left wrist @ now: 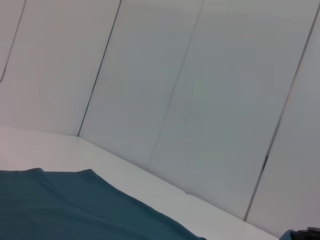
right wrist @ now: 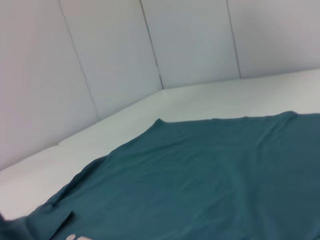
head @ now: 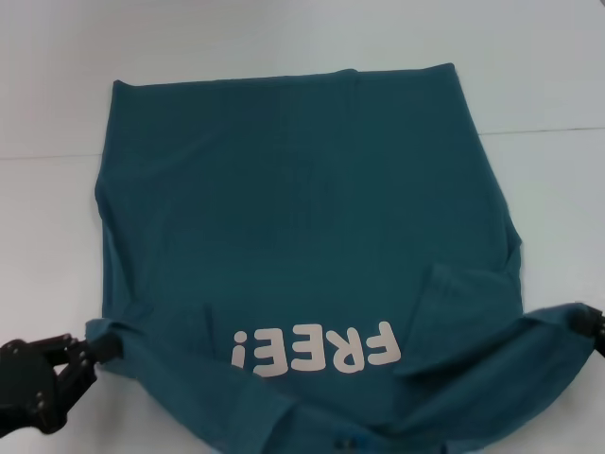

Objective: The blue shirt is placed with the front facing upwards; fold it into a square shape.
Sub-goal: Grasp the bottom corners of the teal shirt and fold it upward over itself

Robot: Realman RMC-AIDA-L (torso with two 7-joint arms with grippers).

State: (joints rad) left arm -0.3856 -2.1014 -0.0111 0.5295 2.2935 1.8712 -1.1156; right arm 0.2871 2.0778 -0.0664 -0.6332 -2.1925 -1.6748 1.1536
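Shirt [head: 302, 227] spread on table [head: 57, 236], front up, hem far, lettering [head: 317, 350] near robot. L gripper [head: 99, 352] closed on sleeve tip left of lettering; R gripper [head: 588, 323] at shoulder corner right of it, jaws closed. Fabric soft, light, limp: sags and wrinkles. Best hold at sleeve/shoulder corners, both sides level.

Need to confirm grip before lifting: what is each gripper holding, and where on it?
Both hold the blue shirt: the left gripper pinches its near left corner by the sleeve, and the right gripper pinches the near right shoulder corner.
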